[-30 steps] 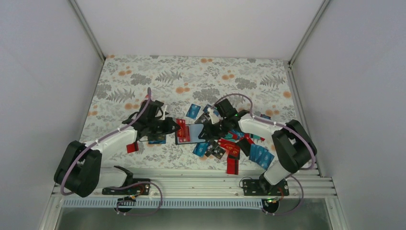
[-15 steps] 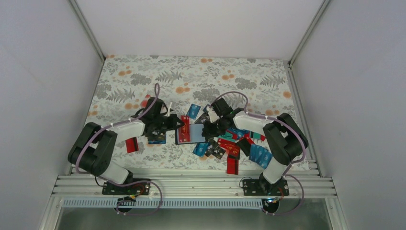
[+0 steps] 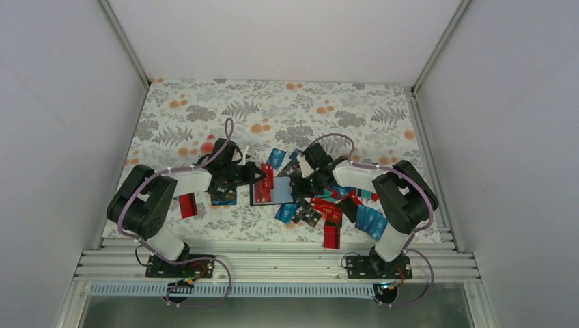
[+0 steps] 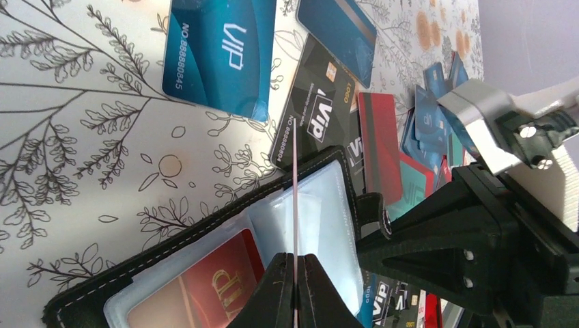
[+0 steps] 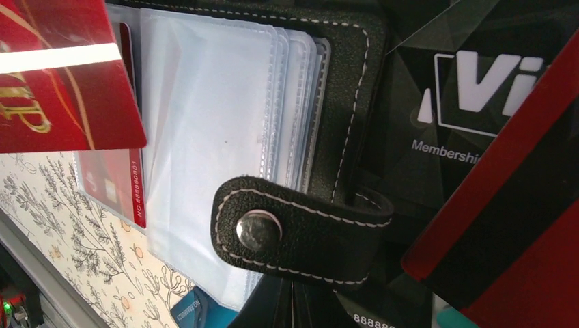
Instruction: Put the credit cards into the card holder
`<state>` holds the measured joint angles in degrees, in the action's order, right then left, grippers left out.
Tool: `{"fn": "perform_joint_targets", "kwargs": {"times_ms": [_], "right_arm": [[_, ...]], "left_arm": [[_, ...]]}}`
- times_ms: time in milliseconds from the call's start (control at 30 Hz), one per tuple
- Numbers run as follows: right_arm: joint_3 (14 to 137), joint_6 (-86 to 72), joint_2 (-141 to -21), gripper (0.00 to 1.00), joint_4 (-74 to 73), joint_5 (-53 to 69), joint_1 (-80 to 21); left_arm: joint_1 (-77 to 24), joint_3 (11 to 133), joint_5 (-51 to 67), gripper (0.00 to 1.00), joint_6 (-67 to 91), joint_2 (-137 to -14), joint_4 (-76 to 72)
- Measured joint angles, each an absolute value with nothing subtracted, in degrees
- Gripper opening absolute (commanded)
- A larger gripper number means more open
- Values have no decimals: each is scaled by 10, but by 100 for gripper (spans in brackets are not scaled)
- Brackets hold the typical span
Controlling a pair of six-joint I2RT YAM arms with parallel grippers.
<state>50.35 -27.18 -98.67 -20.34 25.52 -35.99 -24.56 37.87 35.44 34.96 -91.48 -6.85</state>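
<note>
The card holder (image 3: pixel 273 193) lies open mid-table, its clear sleeves (image 4: pixel 326 225) showing and a red VIP card in one sleeve (image 4: pixel 205 287). My left gripper (image 3: pixel 258 175) is shut on a red card (image 3: pixel 267 175), held on edge over the sleeves and seen as a thin line (image 4: pixel 294 205) in the left wrist view (image 4: pixel 294 290). My right gripper (image 3: pixel 295 186) is shut at the holder's right edge, below the snap strap (image 5: pixel 300 229). The held red card (image 5: pixel 61 82) hangs over the sleeves. Several loose credit cards (image 3: pixel 328 205) lie to the right.
A blue VIP card (image 4: pixel 218 55) and a black VIP card (image 4: pixel 317 116) lie beyond the holder. A red card (image 3: pixel 188 205) lies at left, more blue cards (image 3: pixel 372 220) at right. The metal rail (image 3: pixel 273 263) runs along the near edge; white walls enclose the table.
My left gripper has carried the red card a little to the right and back, over the open holder, as its arm folded up. My right gripper came down and shut at the holder's edge.
</note>
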Motion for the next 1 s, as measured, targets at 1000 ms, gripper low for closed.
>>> {"fn": "perform_joint_targets", "kwargs": {"times_ms": [1000], "right_arm": [[492, -285, -983, 4, -185, 266, -357]], "left_arm": [[-292, 339, 350, 2, 461, -931, -110]]}}
